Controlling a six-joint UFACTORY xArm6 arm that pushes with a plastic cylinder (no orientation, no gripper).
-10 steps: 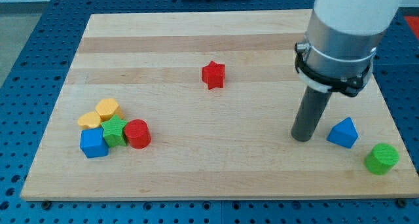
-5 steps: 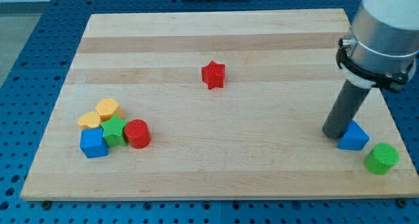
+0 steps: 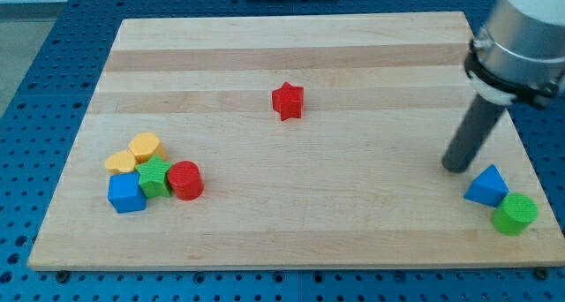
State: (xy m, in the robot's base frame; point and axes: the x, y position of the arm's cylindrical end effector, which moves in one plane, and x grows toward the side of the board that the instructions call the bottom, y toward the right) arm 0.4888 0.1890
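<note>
At the view's right, on the wooden table [image 3: 265,205], you see my tip [image 3: 455,168] just up-left of the blue triangular block [image 3: 487,186], apart from it; there is no hand to open or hold. That block touches the green cylinder [image 3: 515,214]. The red star block [image 3: 287,101] sits mid-board, and the rest cluster at the left.
</note>
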